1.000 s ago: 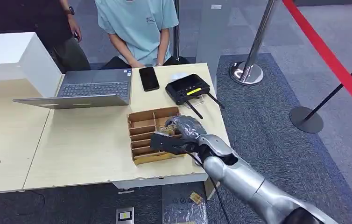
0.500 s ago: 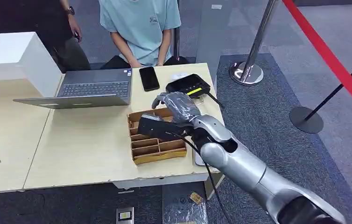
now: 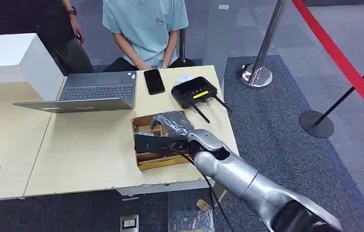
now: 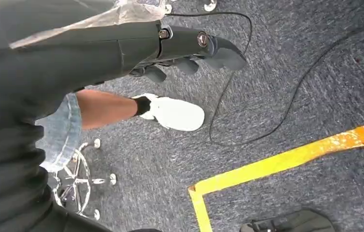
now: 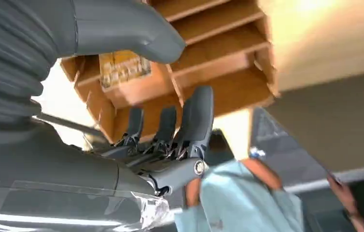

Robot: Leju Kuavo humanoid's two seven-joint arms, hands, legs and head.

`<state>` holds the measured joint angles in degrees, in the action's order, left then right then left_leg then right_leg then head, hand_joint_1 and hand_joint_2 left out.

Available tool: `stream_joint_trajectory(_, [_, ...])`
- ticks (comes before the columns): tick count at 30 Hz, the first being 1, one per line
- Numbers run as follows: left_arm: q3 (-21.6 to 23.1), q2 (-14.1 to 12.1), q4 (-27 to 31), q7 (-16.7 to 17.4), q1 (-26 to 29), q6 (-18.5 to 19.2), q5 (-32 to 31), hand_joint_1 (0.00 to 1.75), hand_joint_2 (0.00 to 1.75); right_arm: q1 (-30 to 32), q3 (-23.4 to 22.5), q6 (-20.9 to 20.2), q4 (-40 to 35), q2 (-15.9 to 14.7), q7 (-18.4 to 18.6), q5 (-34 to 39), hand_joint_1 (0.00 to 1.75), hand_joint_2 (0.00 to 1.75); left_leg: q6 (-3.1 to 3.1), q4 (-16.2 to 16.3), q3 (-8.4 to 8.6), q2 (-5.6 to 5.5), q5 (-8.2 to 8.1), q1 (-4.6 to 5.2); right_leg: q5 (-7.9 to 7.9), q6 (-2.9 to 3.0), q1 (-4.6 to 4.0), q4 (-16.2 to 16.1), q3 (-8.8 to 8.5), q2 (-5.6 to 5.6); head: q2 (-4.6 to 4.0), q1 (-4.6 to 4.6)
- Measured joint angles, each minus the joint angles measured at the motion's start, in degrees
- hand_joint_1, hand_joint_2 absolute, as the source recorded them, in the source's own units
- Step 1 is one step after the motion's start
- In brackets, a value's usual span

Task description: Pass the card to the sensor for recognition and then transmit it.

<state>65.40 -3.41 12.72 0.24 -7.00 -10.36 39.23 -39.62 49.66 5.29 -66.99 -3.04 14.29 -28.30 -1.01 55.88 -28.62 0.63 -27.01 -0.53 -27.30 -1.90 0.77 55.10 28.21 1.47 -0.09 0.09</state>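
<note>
A brown cardboard box with several slots sits near the table's front right. My right hand hovers over it, its dark fingers stretched across the slots toward the left. In the right wrist view a stack of yellowish cards lies in one slot of the box, under the thumb. The fingers stand apart from the thumb with nothing between them. The black sensor, with a lit yellow strip and two antennas, stands just beyond the box. My left hand hangs over the carpet, holding nothing.
An open laptop, a black phone and a white box are on the table. Two people are at its far side. A steel post and a red barrier belt stand to the right. A person's white shoe is near my left hand.
My right hand lifted from the box's right side toward the sensor, then swung left and now hovers over the middle of the box.
</note>
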Motion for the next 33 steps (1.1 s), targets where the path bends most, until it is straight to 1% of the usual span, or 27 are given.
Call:
stream_joint_trajectory(1, [0.0,0.0,0.0,0.0,0.0,0.0,-0.1,0.0,1.75,-0.1,0.2,0.1,1.3,0.1,-0.2,0.2,0.87,1.75,0.0,0.0,0.0,0.0,0.0,0.0,0.0,0.0,0.0,0.0,0.01,0.0,0.0,-0.02])
stream_joint_trajectory(2, [0.0,0.0,0.0,0.1,0.0,0.0,-0.1,0.0,1.75,-0.4,0.3,0.2,2.7,0.4,-0.3,0.5,0.91,1.75,0.0,0.0,0.0,-0.01,0.0,0.0,0.0,0.0,0.0,0.0,0.01,0.0,0.0,-0.02])
stream_joint_trajectory(3, [0.0,0.0,0.0,0.1,0.0,0.1,-0.1,0.0,1.75,-0.6,0.4,0.3,3.8,0.5,-0.3,0.5,0.87,1.75,0.0,0.0,0.0,-0.01,0.0,0.0,0.0,0.0,0.0,0.0,0.02,0.0,0.0,-0.04])
stream_joint_trajectory(5, [0.0,0.0,0.0,0.4,0.0,0.1,-0.2,0.0,1.75,-1.1,0.5,0.5,6.3,0.9,-0.4,0.6,0.87,1.75,0.0,0.0,0.0,0.0,0.0,0.0,0.0,0.0,0.0,0.0,0.02,0.0,0.0,-0.02])
stream_joint_trajectory(6, [0.1,0.0,-0.1,0.6,0.0,0.1,-0.2,0.0,1.75,-1.4,0.6,0.6,7.4,1.0,-0.4,0.7,0.8,1.75,0.0,0.0,0.01,0.0,0.0,0.0,0.0,0.0,0.0,0.0,0.02,0.0,0.0,-0.04])
stream_joint_trajectory(7, [0.1,0.0,-0.1,0.8,0.0,0.1,-0.2,0.0,1.75,-1.6,0.6,0.7,8.4,1.0,-0.4,0.9,0.84,1.75,0.0,0.0,0.01,0.0,0.0,0.0,0.0,0.0,0.0,0.0,0.02,0.0,0.0,-0.02])
stream_joint_trajectory(9, [0.1,0.0,-0.1,1.0,0.1,0.1,-0.2,0.0,1.75,-1.9,0.6,1.0,9.8,0.9,-0.4,1.1,0.82,1.75,0.0,0.0,0.01,0.0,0.0,0.0,0.0,0.0,0.0,0.0,0.02,0.0,0.0,-0.02])
stream_joint_trajectory(11, [0.1,-0.1,-0.1,1.0,0.1,0.1,-0.1,0.0,1.75,-2.0,0.5,1.3,10.9,0.9,-0.5,1.2,0.86,1.75,0.0,0.0,0.01,0.0,0.0,0.0,0.0,0.0,0.0,0.0,0.03,0.0,0.0,-0.02])
stream_joint_trajectory(12, [0.1,-0.1,-0.1,1.0,0.1,0.1,-0.1,0.0,1.75,-2.0,0.5,1.4,11.2,0.9,-0.5,1.4,0.91,1.75,0.0,0.0,0.02,0.0,0.0,0.0,0.0,0.0,0.0,0.0,0.03,0.0,0.0,-0.02])
stream_joint_trajectory(13, [0.1,-0.1,-0.1,1.0,0.1,0.1,-0.1,0.0,1.75,-2.1,0.5,1.6,11.5,0.9,-0.5,1.5,0.89,1.75,0.0,0.0,0.01,0.0,0.0,0.0,0.0,0.0,0.0,0.0,0.03,0.0,0.0,-0.04])
stream_joint_trajectory(17, [0.1,-0.2,-0.1,1.0,0.1,0.1,0.1,0.0,1.75,-2.7,0.1,2.2,12.4,0.7,-0.3,1.9,0.91,1.75,0.0,0.0,0.02,0.01,0.0,0.0,0.0,0.0,0.0,0.0,0.04,-0.01,0.0,-0.02])
stream_joint_trajectory(18, [0.1,-0.3,-0.1,1.0,0.1,0.1,0.2,0.0,1.75,-2.9,0.0,2.3,12.6,0.6,-0.3,1.9,0.96,1.75,0.0,0.0,0.02,0.01,0.0,0.0,0.0,0.0,0.0,0.0,0.03,-0.01,0.0,-0.02])
stream_joint_trajectory(20, [0.1,-0.3,-0.1,1.0,0.1,0.1,0.2,0.0,1.75,-3.2,-0.3,2.5,12.7,0.4,0.0,2.3,0.96,1.75,0.0,0.0,0.03,0.01,0.0,0.0,0.0,0.0,0.0,0.0,0.03,-0.01,0.0,-0.02])
stream_joint_trajectory(21, [0.1,-0.4,-0.1,0.9,0.1,0.1,0.2,0.0,1.75,-3.3,-0.5,2.5,12.8,0.3,0.1,2.4,1.03,1.75,0.0,0.0,0.02,0.01,0.0,0.0,0.0,0.0,0.0,0.0,0.03,-0.01,0.0,0.0])
stream_joint_trajectory(22, [0.1,-0.4,-0.1,0.9,0.1,0.1,0.2,0.0,1.75,-3.4,-0.7,2.5,12.8,0.2,0.1,2.4,1.22,1.75,0.0,0.0,0.01,0.01,0.0,0.0,0.0,0.0,0.0,0.0,0.03,-0.01,0.0,-0.02])
stream_joint_trajectory(23, [0.1,-0.4,-0.1,0.9,0.1,0.1,0.2,0.0,1.75,-3.5,-0.8,2.6,12.8,0.1,0.1,2.4,1.47,1.75,0.0,0.0,0.03,0.01,0.0,0.0,0.0,0.0,0.0,0.0,0.02,-0.01,0.0,-0.02])
stream_joint_trajectory(24, [0.1,-0.5,-0.1,0.9,0.1,0.1,0.3,0.0,1.75,-3.6,-0.9,2.6,12.8,0.0,0.1,2.4,1.5,1.75,0.0,0.0,0.03,0.01,0.0,0.0,0.0,0.0,0.0,0.0,0.02,-0.01,0.0,-0.02])
stream_joint_trajectory(25, [0.1,-0.5,-0.1,0.9,0.2,0.1,0.4,0.0,1.75,-3.6,-0.9,2.6,12.8,-0.1,0.1,2.4,1.43,1.75,0.0,0.0,0.03,0.01,0.0,0.0,0.0,0.0,0.0,0.0,0.02,-0.01,0.0,-0.02])
stream_joint_trajectory(26, [0.1,-0.5,-0.1,0.9,0.2,0.1,0.4,0.0,1.75,-3.6,-1.0,2.6,12.8,-0.2,0.1,2.4,1.43,1.75,0.0,0.0,0.03,0.01,0.0,0.0,0.0,0.0,0.0,0.0,0.02,-0.01,0.0,-0.02])
stream_joint_trajectory(28, [0.1,-0.5,-0.1,0.9,0.2,0.1,0.4,0.0,1.75,-3.6,-1.0,2.7,12.8,-0.2,0.2,2.5,0.93,1.75,0.0,0.0,0.03,0.01,0.0,0.0,0.0,0.0,0.0,0.0,0.03,-0.01,0.0,-0.02])
stream_joint_trajectory(30, [0.1,-0.5,-0.1,0.9,0.1,0.1,0.4,0.0,1.75,-3.6,-1.1,2.8,12.8,-0.3,0.2,2.5,1.01,1.75,0.0,0.0,0.03,0.01,0.0,0.0,0.0,0.0,0.0,0.0,0.03,-0.01,0.0,-0.02])
stream_joint_trajectory(31, [0.1,-0.5,-0.1,0.9,0.1,0.1,0.4,0.0,1.75,-3.6,-1.1,2.9,12.8,-0.4,0.2,2.5,1.1,1.75,0.0,0.0,0.03,0.01,0.0,0.0,0.0,0.0,0.0,0.0,0.03,-0.01,0.0,-0.02])
stream_joint_trajectory(32, [0.1,-0.5,-0.1,0.9,0.1,0.1,0.5,0.0,1.75,-3.6,-1.2,2.9,12.8,-0.5,0.2,2.5,1.1,1.75,0.0,0.0,0.03,0.01,0.0,0.0,0.0,0.0,0.0,0.0,0.03,-0.01,0.0,-0.02])
stream_joint_trajectory(33, [0.1,-0.5,-0.1,0.9,0.2,0.1,0.5,0.0,1.75,-3.6,-1.2,2.9,12.8,-0.5,0.2,2.5,0.94,1.75,0.0,0.0,0.03,0.01,0.0,0.0,0.0,0.0,0.0,0.0,0.03,-0.01,0.0,-0.02])
